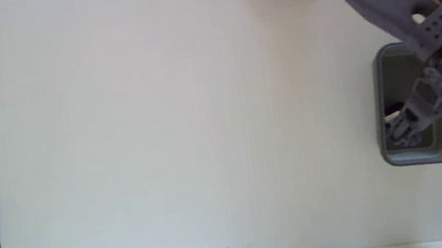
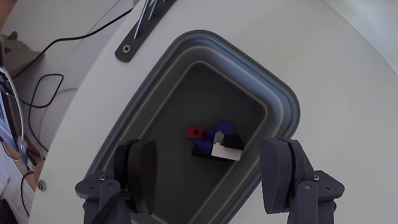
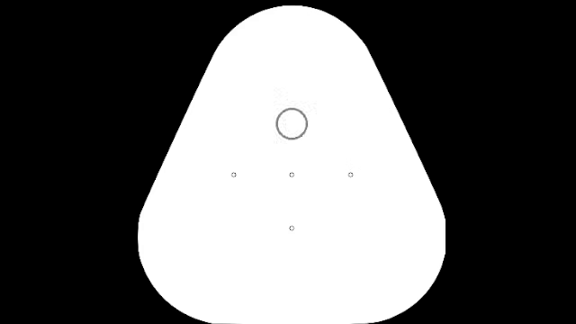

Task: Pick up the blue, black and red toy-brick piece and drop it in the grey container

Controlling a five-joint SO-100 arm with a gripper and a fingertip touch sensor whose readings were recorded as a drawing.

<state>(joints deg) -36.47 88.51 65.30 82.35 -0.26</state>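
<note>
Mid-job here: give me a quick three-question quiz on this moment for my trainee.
1. True or false: the toy-brick piece lies on the floor of the grey container.
2. In the wrist view, the gripper is: A) shut on the brick, B) open and empty above the container, C) out of view.
3. In the fixed view, at which edge of the table does the container sit?

Key: 1 true; 2 B; 3 the right edge.

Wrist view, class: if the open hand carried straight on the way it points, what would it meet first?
Probably the small black, blue and red toy-brick piece lying on the floor of the rounded grey plastic container; the hand points into it, though depth is unclear.
</note>
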